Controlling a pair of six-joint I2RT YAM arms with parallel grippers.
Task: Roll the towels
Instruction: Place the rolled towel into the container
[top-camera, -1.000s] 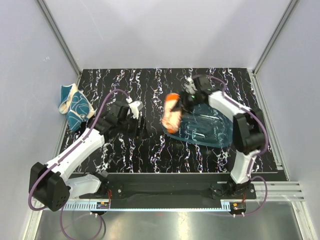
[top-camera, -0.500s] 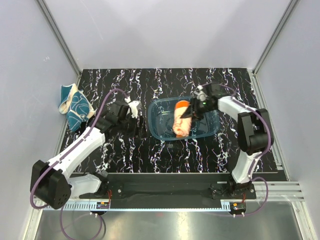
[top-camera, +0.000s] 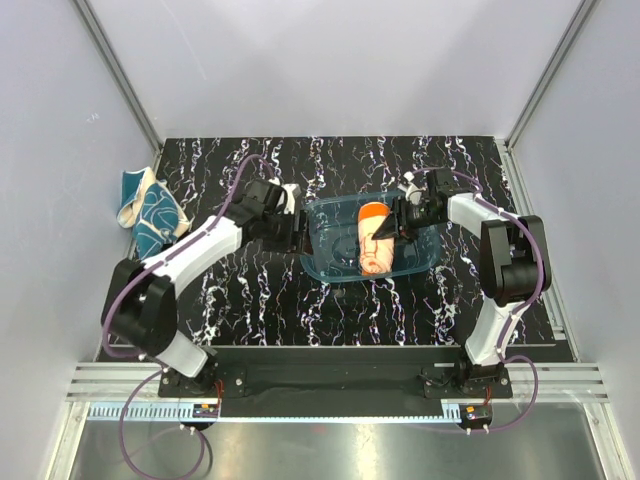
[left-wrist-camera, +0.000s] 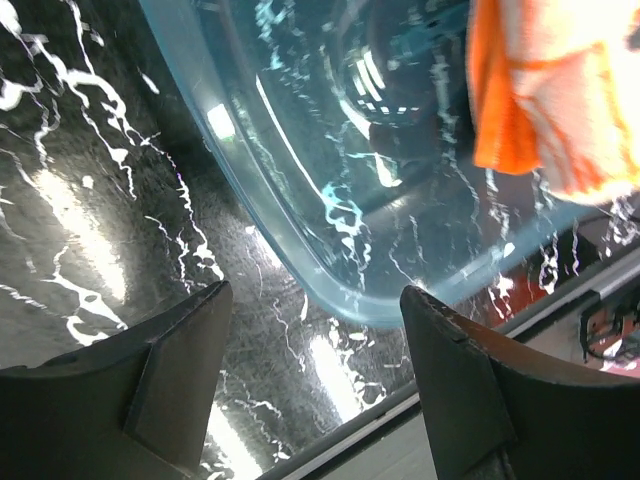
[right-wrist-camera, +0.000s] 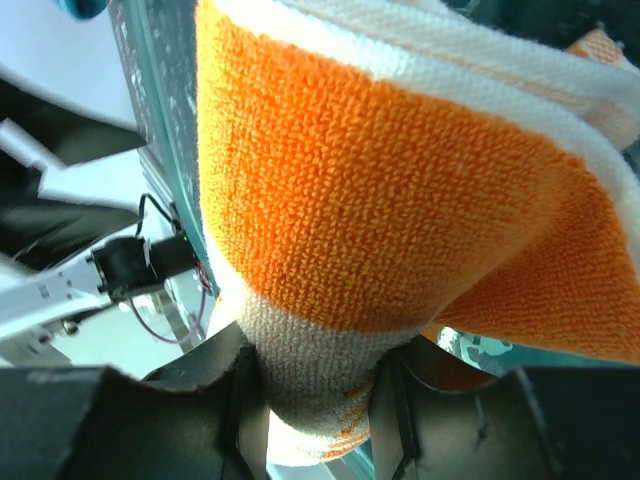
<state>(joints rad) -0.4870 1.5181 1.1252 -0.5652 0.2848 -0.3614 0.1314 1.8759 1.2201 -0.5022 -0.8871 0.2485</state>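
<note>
Orange towel (top-camera: 375, 242), rolled, is pinched between my right gripper's (top-camera: 396, 222) jaws, over the tray (top-camera: 322, 214). My left gripper (top-camera: 297, 229) is spread wide and empty, the tray's edge just ahead. The teal towel (top-camera: 152, 212) lies well off to its left.

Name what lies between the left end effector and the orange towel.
Only the blue tray, its wall and bare floor, separates the left end effector from the orange towel; top and left wrist views show it.

A translucent blue plastic tray (top-camera: 325, 240) with rounded corners sits flat near the middle of a black tabletop veined with white (top-camera: 330, 165), enclosed by pale grey walls (top-camera: 320, 70) and aluminium corner posts (top-camera: 115, 70)
</note>
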